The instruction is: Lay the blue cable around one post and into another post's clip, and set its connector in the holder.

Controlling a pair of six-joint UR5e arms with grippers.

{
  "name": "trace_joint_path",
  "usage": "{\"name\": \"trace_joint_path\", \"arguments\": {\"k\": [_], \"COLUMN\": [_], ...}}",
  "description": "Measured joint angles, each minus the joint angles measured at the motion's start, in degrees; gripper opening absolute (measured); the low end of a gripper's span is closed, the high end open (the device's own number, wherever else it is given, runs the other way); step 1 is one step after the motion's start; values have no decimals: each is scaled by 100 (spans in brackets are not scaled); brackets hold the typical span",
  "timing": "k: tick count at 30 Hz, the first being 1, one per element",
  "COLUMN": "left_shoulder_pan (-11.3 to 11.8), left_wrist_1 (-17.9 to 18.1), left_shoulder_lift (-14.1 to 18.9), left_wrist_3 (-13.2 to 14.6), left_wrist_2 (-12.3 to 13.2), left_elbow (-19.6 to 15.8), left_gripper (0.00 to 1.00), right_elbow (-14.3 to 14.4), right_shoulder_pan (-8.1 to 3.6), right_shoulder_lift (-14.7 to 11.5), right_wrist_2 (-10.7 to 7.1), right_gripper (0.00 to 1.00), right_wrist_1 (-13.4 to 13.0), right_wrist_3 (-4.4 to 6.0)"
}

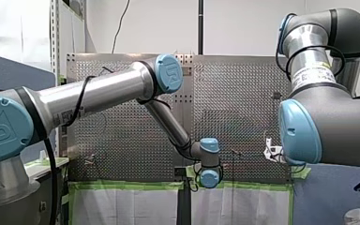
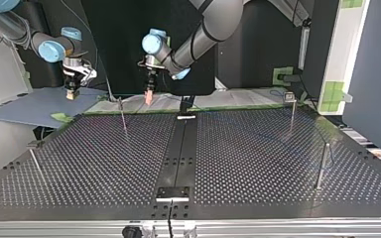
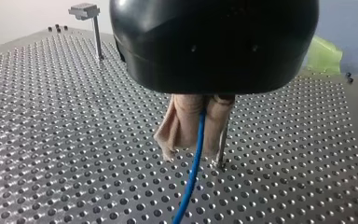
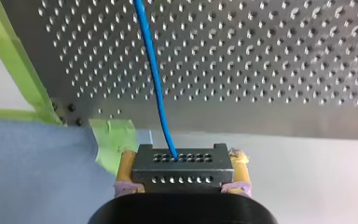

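Left jaws: shut tight on the blue cable (image 3: 196,154), beige pads (image 3: 186,121) pinching it w/ no gap showing. Cable leaves from btwn the pads & runs out over the holes of the counter (image 3: 51,116). A thin post (image 3: 222,147) stands upright just beside the pads, on 1 side of the cable. Whether it touches a pad: can't tell. A clip post (image 3: 93,28) w/ a grey head stands well apart, near the counter's edge.

Right jaws: closed on the connector (image 4: 182,168), yellow pads (image 4: 127,163) pressed vs its 2 sides. Connector is a dark block w/ 2 rows of small holes. The cable exits its face ahead of the jaws & runs straight out over the counter. Block is held off the counter, past its edge, above a blue sheet (image 4: 28,158) & a strip of green tape (image 4: 114,140).

Top view: left arm enters at the view's right, jaws pointing down at the counter's far edge, near the ctr seam. Right arm enters at the view's left, jaws hanging over the blue sheet beyond the far-left corner. The 2 jaws are apart. 4 upright posts show on the counter there, 2 in each half. Cable btwn the jaws is too thin to trace in that view.
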Motion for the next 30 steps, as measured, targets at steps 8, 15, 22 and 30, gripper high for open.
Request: {"name": "trace_joint_path", "arguments": {"k": [8, 15, 22, 30], "left_shoulder_pan": [-32, -27, -65, -80], "left_wrist_1": [226, 186, 73, 3], "left_shoulder_lift": [0, 0, 0, 1], "left_wrist_3": [-7, -46, 86, 79], "left_wrist_2": [-128, -156, -152, -150], "left_elbow": [-53, 26, 71, 82], "left_gripper": [7, 4, 4, 4], "right_elbow": [-1, -2, -2, -2], "right_shoulder_pan": [-11, -7, 14, 18], "right_shoulder_lift": [0, 2, 3, 4], "right_wrist_2": [100, 79, 72, 73], "right_gripper": [0, 0, 0, 0], "right_wrist_1": [29, -117, -83, -43], "right_wrist_3": [-117, 65, 97, 101]}}
